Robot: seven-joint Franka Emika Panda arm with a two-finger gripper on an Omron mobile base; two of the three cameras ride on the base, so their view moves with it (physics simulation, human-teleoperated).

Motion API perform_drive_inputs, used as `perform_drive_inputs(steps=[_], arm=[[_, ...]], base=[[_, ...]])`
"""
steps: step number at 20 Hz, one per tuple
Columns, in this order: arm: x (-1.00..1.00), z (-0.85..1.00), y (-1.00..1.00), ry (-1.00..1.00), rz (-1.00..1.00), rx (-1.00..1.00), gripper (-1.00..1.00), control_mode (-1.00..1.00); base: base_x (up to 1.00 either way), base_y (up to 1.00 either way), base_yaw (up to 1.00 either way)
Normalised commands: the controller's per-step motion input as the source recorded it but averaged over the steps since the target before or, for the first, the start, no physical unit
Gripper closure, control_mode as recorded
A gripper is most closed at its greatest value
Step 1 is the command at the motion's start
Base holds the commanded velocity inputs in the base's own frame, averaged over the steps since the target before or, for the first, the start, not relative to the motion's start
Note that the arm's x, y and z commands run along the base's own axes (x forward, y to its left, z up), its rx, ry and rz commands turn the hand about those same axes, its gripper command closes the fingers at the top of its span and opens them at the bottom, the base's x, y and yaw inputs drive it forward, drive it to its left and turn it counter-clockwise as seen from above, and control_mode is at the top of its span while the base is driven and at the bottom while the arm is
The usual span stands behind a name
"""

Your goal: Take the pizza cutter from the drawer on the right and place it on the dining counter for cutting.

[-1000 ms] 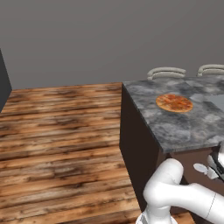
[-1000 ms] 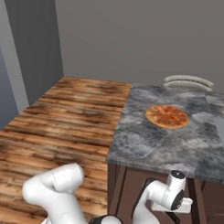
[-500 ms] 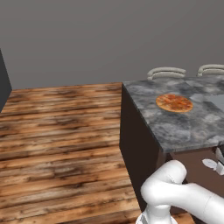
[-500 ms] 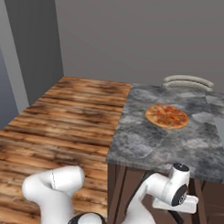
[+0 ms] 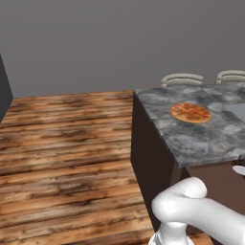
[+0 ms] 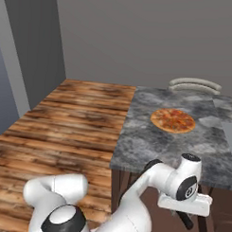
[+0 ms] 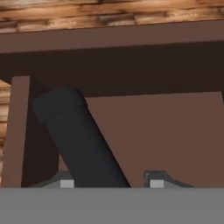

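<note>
The dining counter (image 6: 150, 147) spreads its grey marbled slab over a dark brown cabinet base, with a round orange pizza (image 6: 172, 120) lying well in from its near edge and two pale chair backs (image 5: 182, 78) standing at the far side. The white arm reaches low in front of the counter's near face, and the gripper (image 6: 184, 216) hangs just below the slab's edge on the right. A slim black handle, most likely that of the pizza cutter (image 7: 81, 135), rises between the fingertips (image 7: 66, 181) in the hand view and slants up toward the left; the same dark rod sticks out under the hand in the right base view. The fingers appear clenched around it, though the contact itself sits at the very bottom of the hand view and is poorly shown. Behind the handle lies the open drawer (image 7: 153, 131), its brown floor and dark inner walls visible. Wooden planks (image 5: 62, 158) cover the floor to the left.
</note>
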Motion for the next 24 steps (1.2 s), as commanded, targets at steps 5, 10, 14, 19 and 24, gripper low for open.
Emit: perform_drive_inputs(steps=[5, 10, 14, 19, 24], arm=[[0.0, 1.0, 0.0, 0.0, 0.0, 0.04, 1.0, -1.0], [0.37, 0.99, 0.0, 0.0, 0.0, 0.04, 1.0, -1.0], [0.92, 0.59, 0.0, 0.09, 0.0, 0.02, 1.0, -1.0], [1.0, 0.08, 0.0, 0.09, 0.0, 0.14, 1.0, -1.0], [1.0, -0.34, 0.0, 0.15, -0.01, 0.25, 1.0, -1.0]], base=[[0.0, 0.0, 0.0], [0.0, 0.0, 0.0], [0.0, 0.0, 0.0], [0.0, 0.0, 0.0], [0.0, 0.0, 0.0]])
